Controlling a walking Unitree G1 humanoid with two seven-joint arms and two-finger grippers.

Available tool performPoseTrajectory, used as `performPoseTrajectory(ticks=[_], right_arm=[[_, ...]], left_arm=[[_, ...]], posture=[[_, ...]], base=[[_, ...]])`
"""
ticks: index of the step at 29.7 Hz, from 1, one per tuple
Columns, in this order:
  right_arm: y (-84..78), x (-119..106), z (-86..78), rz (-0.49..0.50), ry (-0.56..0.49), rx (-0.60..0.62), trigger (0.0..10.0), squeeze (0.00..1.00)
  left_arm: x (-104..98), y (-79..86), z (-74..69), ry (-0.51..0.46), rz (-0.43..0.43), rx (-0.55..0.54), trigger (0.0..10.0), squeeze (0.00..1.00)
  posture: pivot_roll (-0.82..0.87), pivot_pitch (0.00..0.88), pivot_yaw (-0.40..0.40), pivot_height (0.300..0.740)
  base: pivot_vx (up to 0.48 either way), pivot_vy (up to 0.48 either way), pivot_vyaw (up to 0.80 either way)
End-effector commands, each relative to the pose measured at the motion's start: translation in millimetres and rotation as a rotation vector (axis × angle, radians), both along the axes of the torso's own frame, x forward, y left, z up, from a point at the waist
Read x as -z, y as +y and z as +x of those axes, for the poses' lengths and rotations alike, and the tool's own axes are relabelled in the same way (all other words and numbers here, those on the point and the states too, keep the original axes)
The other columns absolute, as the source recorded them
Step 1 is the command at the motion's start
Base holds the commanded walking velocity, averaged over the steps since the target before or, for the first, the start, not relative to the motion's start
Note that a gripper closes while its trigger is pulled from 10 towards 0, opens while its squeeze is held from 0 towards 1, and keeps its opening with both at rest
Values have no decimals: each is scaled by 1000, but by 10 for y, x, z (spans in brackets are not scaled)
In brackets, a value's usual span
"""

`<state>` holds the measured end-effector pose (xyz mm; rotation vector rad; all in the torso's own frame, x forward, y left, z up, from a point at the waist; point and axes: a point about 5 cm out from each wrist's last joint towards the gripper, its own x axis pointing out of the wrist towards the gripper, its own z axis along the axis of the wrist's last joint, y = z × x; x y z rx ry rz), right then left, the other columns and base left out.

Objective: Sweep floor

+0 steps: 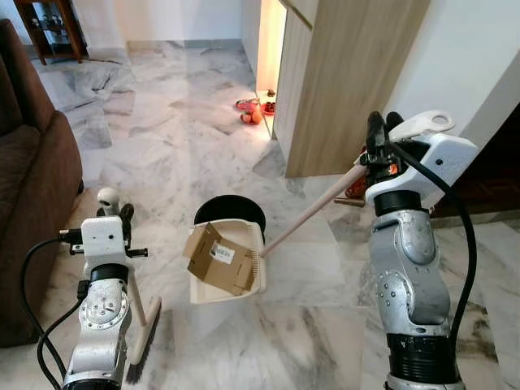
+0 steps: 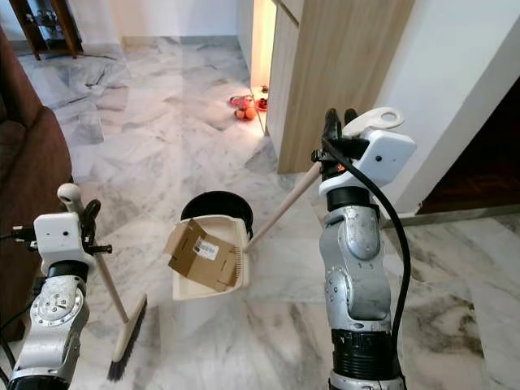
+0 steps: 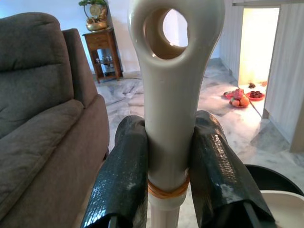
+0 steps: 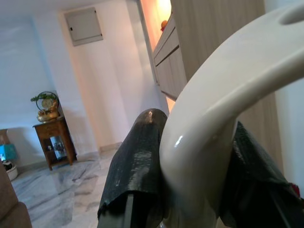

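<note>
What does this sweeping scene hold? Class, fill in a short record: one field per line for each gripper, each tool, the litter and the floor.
left gripper: shut on broom handle
broom: bristles on floor beside sofa
right gripper: shut on dustpan handle
dustpan: resting on floor, in front of black bin
litter: flattened cardboard box lying in dustpan
floor: grey-veined marble tiles

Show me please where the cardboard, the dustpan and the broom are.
cardboard (image 1: pixel 218 258), left eye view, middle of the flattened piece.
dustpan (image 1: pixel 262 253), left eye view, right wall.
broom (image 2: pixel 127 335), right eye view, head near the bristles.
</note>
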<state>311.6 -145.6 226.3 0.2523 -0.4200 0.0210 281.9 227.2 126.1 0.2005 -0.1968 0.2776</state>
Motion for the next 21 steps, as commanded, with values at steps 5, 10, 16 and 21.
performPoseTrajectory(ticks=[5, 10, 16, 21], right_arm=[[19, -188, -21, 13, -92, -2, 10000, 0], [25, -192, -23, 15, -95, -5, 10000, 0], [24, -183, -18, 32, -90, -4, 10000, 0], [25, -187, -19, 31, -92, -6, 10000, 0]], left_arm=[[-153, 23, -4, -77, 32, -14, 10000, 0], [-160, 30, -5, -80, 33, -19, 10000, 0], [-173, 29, -1, -83, 34, -19, 10000, 0], [-178, 34, 1, -86, 35, -22, 10000, 0]], posture=[[61, 58, -40, 740], [63, 58, -39, 740], [64, 58, -38, 740], [63, 59, -38, 740]], base=[[281, 0, 0], [280, 0, 331], [281, 0, 0], [281, 0, 0]])
